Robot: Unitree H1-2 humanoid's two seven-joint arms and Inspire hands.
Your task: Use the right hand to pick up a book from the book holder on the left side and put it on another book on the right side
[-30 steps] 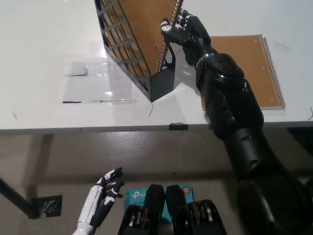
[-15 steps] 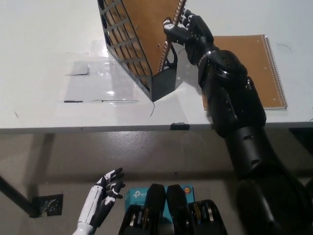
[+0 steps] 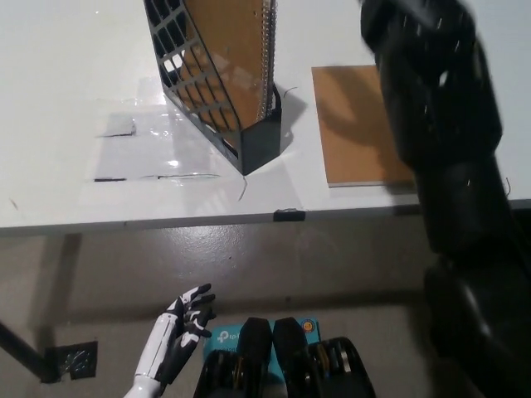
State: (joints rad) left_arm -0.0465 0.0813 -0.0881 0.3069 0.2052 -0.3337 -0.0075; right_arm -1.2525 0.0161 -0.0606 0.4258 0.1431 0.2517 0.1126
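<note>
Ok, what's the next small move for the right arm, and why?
Probably lower the right arm toward the spiral edge of the upright book in the book holder: that book is not lifted out, and the arm is blurred high over the flat book, its hand out of frame.

The black book holder stands tall near the middle of the worktop, close to the front edge, with a brown book upright inside it. It blocks the way across there. To its left the worktop is wide and bare up to the left edge. A narrow strip of worktop lies between the holder and the flat brown book on the right. The big black right arm covers that book's right part.
</note>
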